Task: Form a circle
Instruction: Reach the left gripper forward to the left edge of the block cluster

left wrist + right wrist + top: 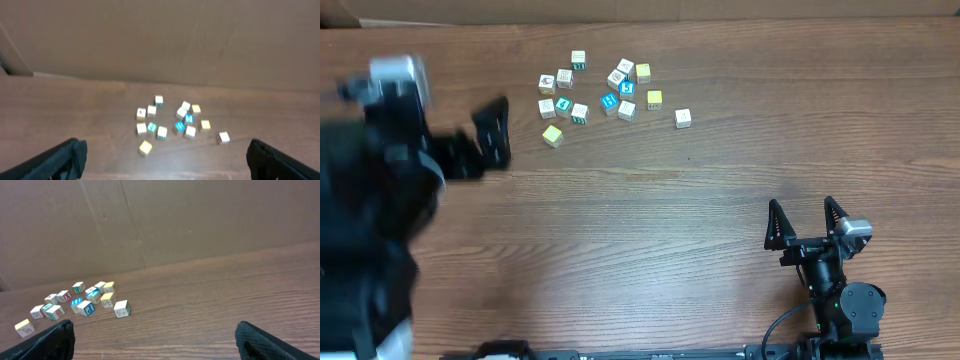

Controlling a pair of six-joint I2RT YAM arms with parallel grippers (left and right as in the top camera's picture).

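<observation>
Both my claws are spread as wide as they go, nothing in either. Left claw (165,148) hangs over the table's (650,210) left side, pointed at the cubes, and is blurred in the overhead view. Right claw (802,205) sits near the front edge, well apart from every cube. The circle (563,104) is the tight knot of four at the left end of the scatter, far centre of the table, near the cardboard wall (160,40). It has three white faces + one teal; corners are close or touching, can't tell which. A yellow cube (552,135) lies just in front of it, and the other cubes (626,88) are strewn to its right. Handling, my guess: each cube is tiny, light and rigid, prob. wood w/ smooth faces, so it should slide on the board at a light nudge and won't crush. A skewed pinch could twist it or pop it out. Best hold is across two opposite flat faces, coming straight down w/ jaws narrowed first, since neighbours sit just beside. Otherwise, push one side face w/ a fingertip.
</observation>
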